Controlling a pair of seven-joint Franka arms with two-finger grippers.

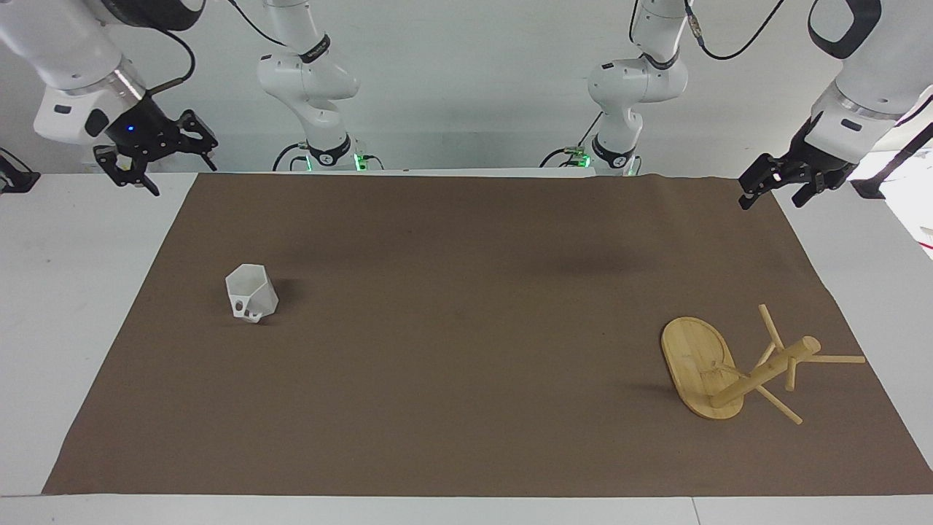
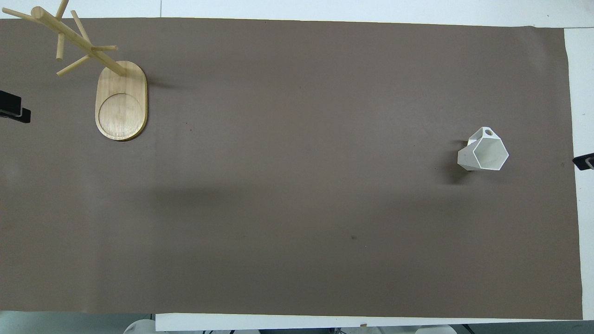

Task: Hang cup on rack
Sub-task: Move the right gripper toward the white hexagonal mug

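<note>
The white faceted cup (image 1: pixel 251 293) stands on the brown mat toward the right arm's end of the table, mouth up, its loop handle on the side farther from the robots; it also shows in the overhead view (image 2: pixel 483 152). The bamboo rack (image 1: pixel 701 364) stands on its oval base toward the left arm's end, its pegs bare; it also shows in the overhead view (image 2: pixel 121 99). My right gripper (image 1: pixel 178 171) is open and empty, raised over the mat's corner, well clear of the cup. My left gripper (image 1: pixel 770 198) is open and empty, waiting over the mat's other corner by the robots.
The brown mat (image 1: pixel 466 408) covers most of the white table (image 1: pixel 80 292). Only the tips of the left gripper (image 2: pixel 14 109) and the right gripper (image 2: pixel 585 161) show at the edges of the overhead view.
</note>
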